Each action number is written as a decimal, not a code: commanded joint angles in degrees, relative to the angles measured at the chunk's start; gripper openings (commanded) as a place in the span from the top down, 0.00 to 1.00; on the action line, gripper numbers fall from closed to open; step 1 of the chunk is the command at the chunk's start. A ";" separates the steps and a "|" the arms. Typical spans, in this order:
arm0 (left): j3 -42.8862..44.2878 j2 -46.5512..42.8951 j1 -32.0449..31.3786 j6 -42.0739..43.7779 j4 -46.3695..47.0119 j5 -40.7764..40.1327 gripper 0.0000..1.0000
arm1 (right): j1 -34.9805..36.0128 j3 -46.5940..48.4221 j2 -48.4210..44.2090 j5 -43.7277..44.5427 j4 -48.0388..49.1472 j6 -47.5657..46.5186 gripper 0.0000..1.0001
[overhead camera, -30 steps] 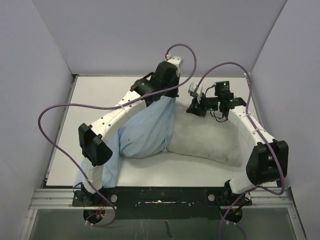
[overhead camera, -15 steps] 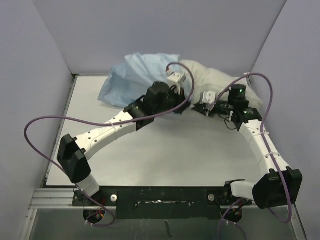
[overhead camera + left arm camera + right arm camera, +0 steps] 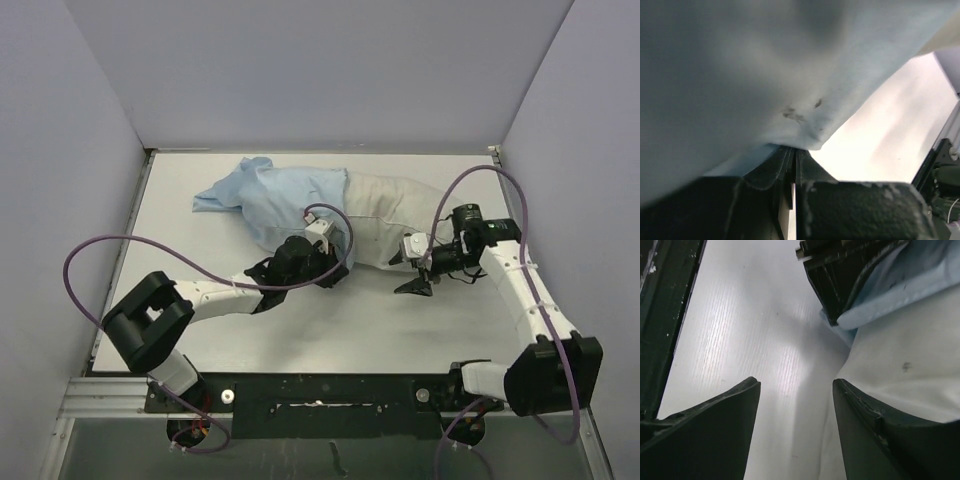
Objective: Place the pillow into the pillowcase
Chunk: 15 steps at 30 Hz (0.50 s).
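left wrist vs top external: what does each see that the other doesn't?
Left wrist only: the left gripper shut on an edge of the pillowcase, and the dark specks on the fabric. Top external only: the whole layout, with the pillow partly inside the pillowcase, its right part sticking out, and the open right gripper by its near edge. Both: pillowcase and table.
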 commanded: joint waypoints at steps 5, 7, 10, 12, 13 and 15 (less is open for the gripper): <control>-3.42 -9.10 -0.99 0.08 10.86 0.06 1.00 | -0.08 15.86 -8.35 -3.59 -0.27 10.93 0.07; -4.95 -9.63 -1.06 -0.48 12.11 0.09 1.00 | -0.07 14.24 -8.21 2.11 12.59 20.58 0.02; -6.32 -10.80 -1.20 -0.79 13.55 0.40 1.00 | 0.39 11.98 -3.53 8.06 23.99 29.19 0.02; -6.85 -11.92 -1.38 -0.26 13.62 0.33 1.00 | 3.10 8.91 -0.45 12.91 29.96 32.87 0.02; -7.03 -12.69 -1.48 0.14 13.46 0.19 1.00 | 5.12 6.86 0.59 15.73 32.60 34.10 0.01; -7.55 -14.67 -1.46 1.08 11.99 0.11 1.00 | 8.93 2.41 2.25 20.07 36.74 35.86 0.07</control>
